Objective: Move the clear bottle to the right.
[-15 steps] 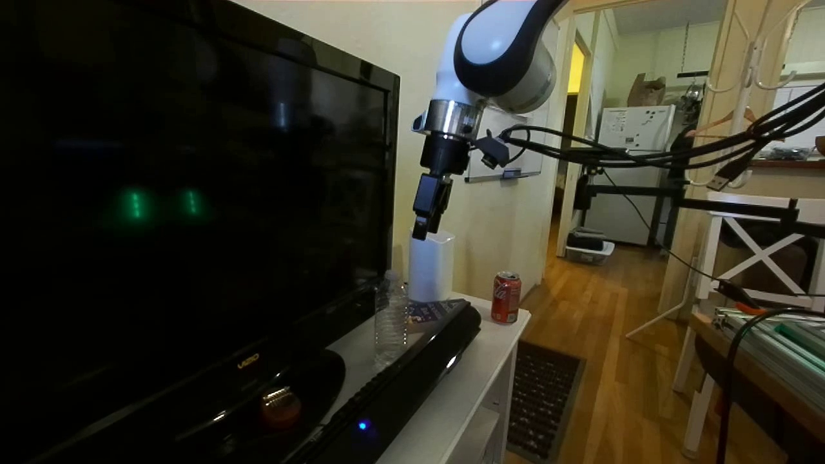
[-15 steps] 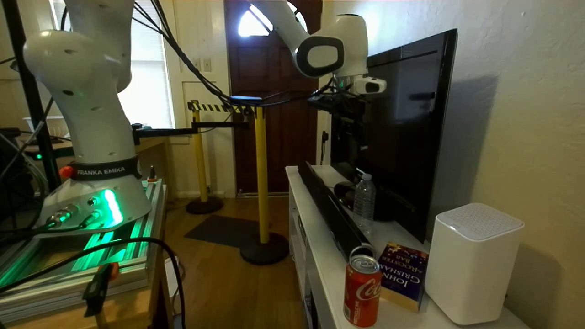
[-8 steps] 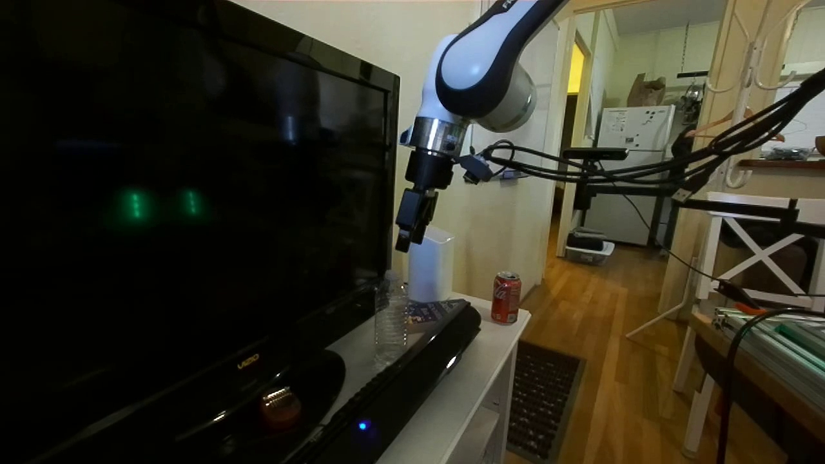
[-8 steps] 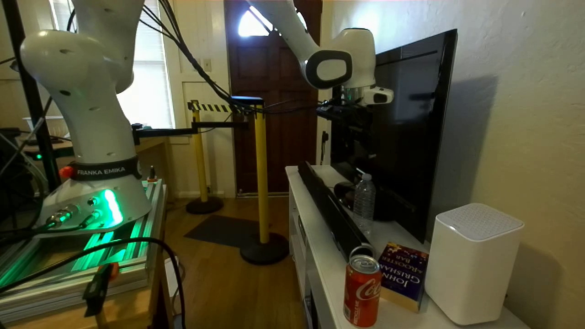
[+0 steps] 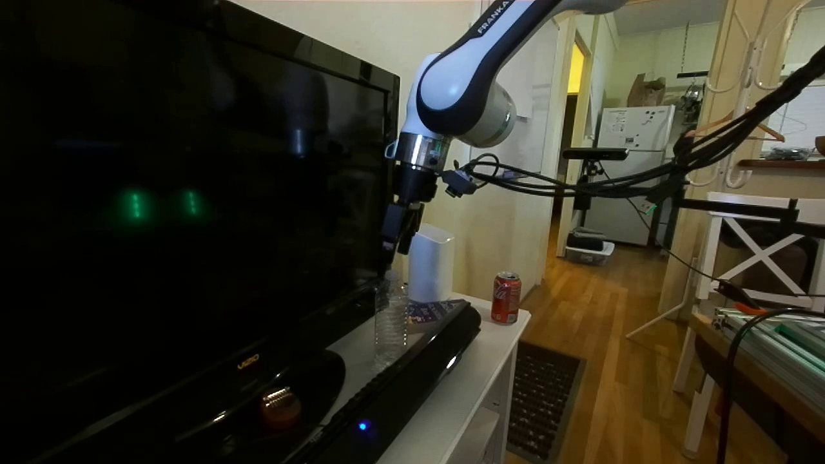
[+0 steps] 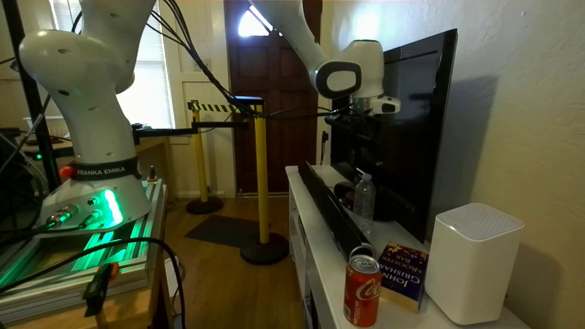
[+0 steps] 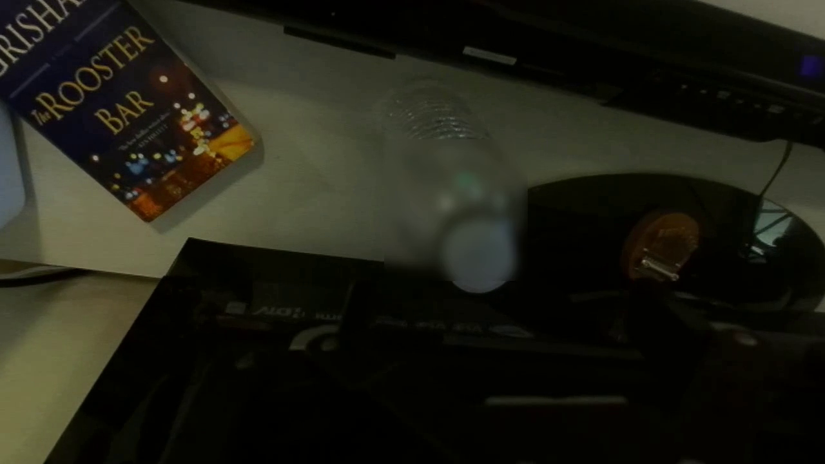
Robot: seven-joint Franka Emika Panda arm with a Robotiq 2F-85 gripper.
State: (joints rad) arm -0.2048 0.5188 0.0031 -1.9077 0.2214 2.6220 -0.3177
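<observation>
Probably the risk is that the bottle [image 5: 390, 325], upright just below the gripper [image 5: 397, 252], whose jaws stand apart and hold nothing, topples if an off-centre descent strikes its cap [image 7: 480, 254]

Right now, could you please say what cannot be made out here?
Clear bottle: middle blurred in the wrist view.
Gripper: opening too dark to judge in the wrist view.
Book: cut off by the wrist view's top-left corner.
Television: cut off by the left edge in an exterior view.

Clear bottle [image 6: 364, 204], red can [image 6: 362, 292] with white script, black tool [image 5: 397, 252], black-striped tape [image 6: 214, 108]
</observation>
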